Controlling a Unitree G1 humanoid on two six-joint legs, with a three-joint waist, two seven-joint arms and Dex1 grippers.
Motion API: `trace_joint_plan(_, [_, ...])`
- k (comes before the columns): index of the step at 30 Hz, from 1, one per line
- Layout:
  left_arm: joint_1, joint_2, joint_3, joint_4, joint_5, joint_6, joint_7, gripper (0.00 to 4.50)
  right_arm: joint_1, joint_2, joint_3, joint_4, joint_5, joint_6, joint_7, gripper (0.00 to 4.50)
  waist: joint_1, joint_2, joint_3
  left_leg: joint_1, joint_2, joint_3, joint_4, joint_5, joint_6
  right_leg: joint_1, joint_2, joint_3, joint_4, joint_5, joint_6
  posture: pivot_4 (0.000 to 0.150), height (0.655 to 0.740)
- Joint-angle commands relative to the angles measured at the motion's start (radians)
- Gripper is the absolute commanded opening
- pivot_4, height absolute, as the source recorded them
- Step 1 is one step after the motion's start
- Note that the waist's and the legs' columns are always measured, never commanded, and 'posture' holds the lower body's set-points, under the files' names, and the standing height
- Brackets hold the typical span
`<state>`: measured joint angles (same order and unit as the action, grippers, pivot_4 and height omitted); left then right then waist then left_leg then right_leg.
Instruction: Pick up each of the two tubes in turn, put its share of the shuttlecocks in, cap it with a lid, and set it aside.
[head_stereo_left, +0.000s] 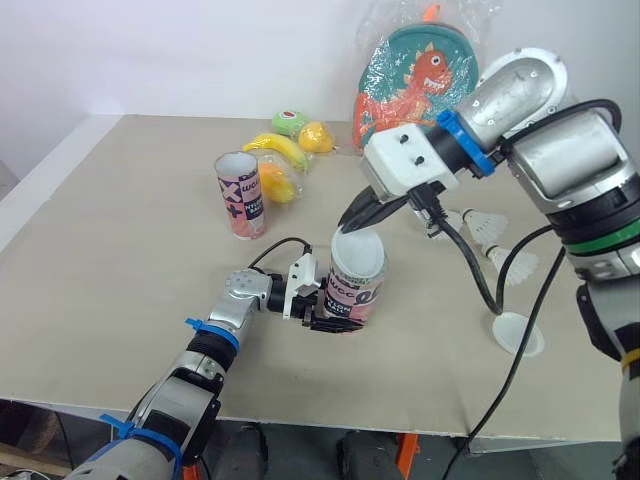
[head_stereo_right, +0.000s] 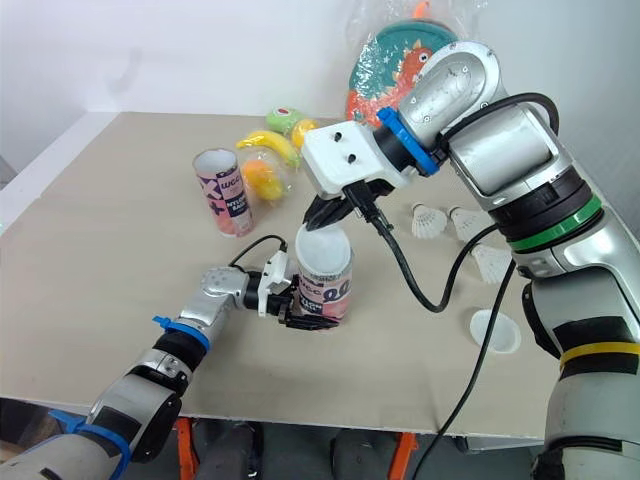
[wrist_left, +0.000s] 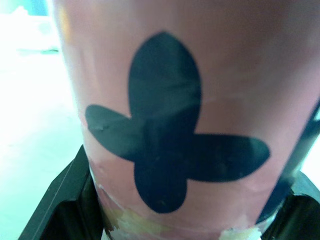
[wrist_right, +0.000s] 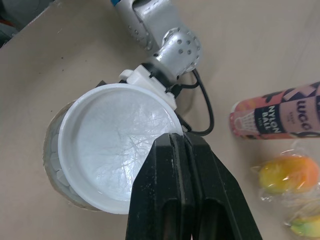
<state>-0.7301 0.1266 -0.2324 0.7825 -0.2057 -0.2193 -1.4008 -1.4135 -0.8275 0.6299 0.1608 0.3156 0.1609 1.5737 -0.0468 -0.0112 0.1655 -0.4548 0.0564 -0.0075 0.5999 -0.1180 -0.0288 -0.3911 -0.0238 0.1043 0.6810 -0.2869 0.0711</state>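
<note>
My left claw (head_stereo_left: 333, 322) is clamping the tube (head_stereo_left: 358, 292) low on its wall. My right claw (wrist_right: 182, 150) is pressing down on the lid (wrist_right: 112, 150) near its rim, over that tube's mouth. Pressing off-centre, I'm risking cocking the lid or tipping the tube.
</note>
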Motion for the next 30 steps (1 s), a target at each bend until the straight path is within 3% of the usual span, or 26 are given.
trace_joint_plan(1, [0.022,0.023,-0.023,0.060,0.058,0.019,0.010,3.40,-0.018,-0.029,0.008,-0.030,0.033,-0.017,0.041,0.14,0.000,0.000,0.000,0.000,0.000,0.000,0.000,0.000,0.000,0.000,0.000,0.000,0.000,0.000,0.000,0.150,0.7302])
trace_joint_plan(18, [0.038,0.031,-0.028,0.034,0.056,0.033,0.008,3.40,0.052,-0.054,0.037,-0.091,0.030,-0.013,0.041,0.14,0.001,0.000,0.000,0.000,0.000,0.000,-0.001,-0.001,-0.001,0.000,0.000,0.000,0.000,-0.001,-0.003,0.150,0.7302])
trace_joint_plan(30, [0.033,0.029,-0.027,0.044,0.058,0.033,0.010,3.40,-0.029,-0.035,0.058,-0.009,0.023,-0.052,0.041,0.14,0.000,0.000,0.000,0.000,0.000,0.000,-0.001,-0.001,-0.001,0.000,0.000,0.000,0.000,-0.002,-0.002,0.150,0.7302])
